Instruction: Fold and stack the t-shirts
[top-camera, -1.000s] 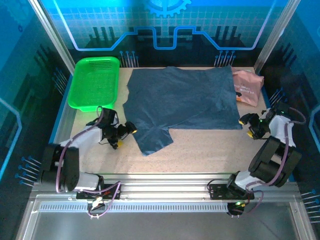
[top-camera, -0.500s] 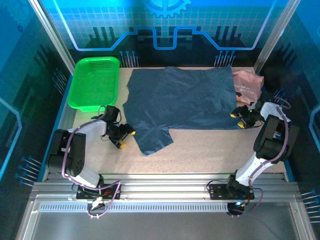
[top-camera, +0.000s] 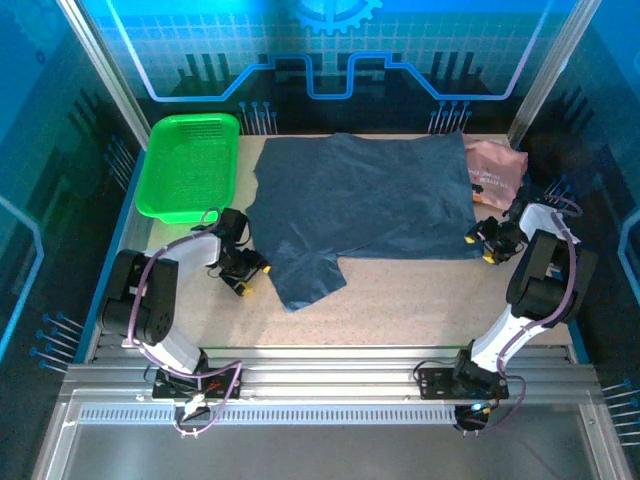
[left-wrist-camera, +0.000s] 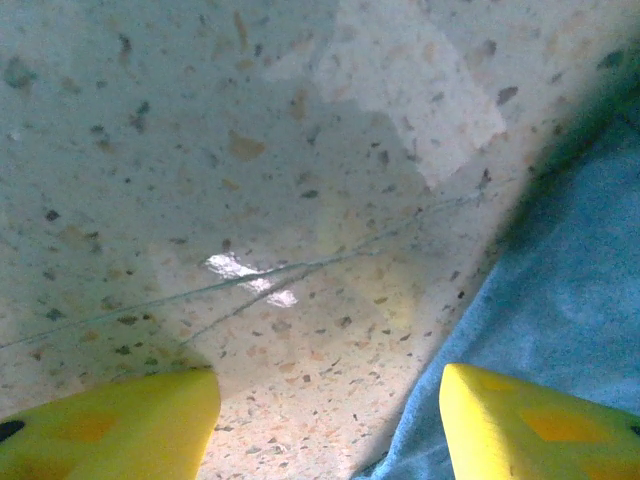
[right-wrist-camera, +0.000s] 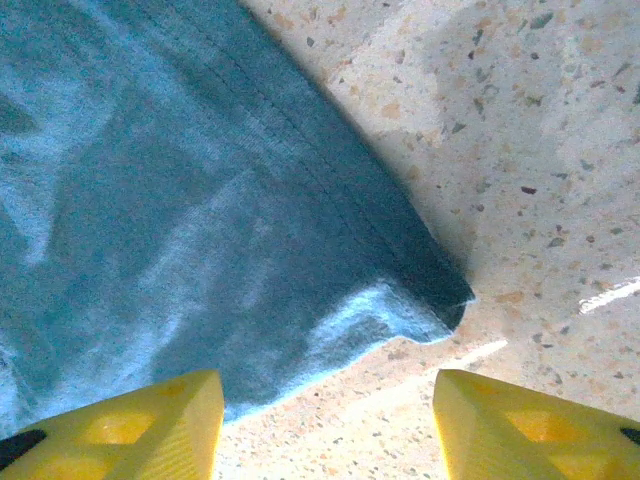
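- Shirt position, overhead view: the plain dark slate-blue t-shirt (top-camera: 360, 200) lies spread flat across the back middle of the speckled beige table (top-camera: 400, 300). That looks like the layout for a first fold.
- Its long axis runs left to right. One sleeve juts toward the near edge on the left, so I judge the hem end to be on the right.
- The crumpled dusty pink t-shirt (top-camera: 497, 170) sits at the back right corner, touching the blue shirt's far right corner and probably waiting its turn. The bright green plastic mesh basket (top-camera: 190, 165) stands well apart at the back left.
- The left gripper (top-camera: 247, 272) is low just beside the sleeve's left edge, and the right gripper (top-camera: 482, 238) is at the near right corner of the blue shirt. The two ends appear to be getting picked together.
- Left wrist view: the yellow fingertips (left-wrist-camera: 110, 425) stand apart and clamp nothing. One is over bare table and the other over the blue cloth edge, so the jaws straddle that edge, likely ready to pinch it.
- Right wrist view: the jaws are apart here too, with nothing gripped. The stitched hem corner points to the right, ahead of the right yellow fingertip, and lies flat on the table. That is a sensible spot to grab, since a corner lifts cleanly.
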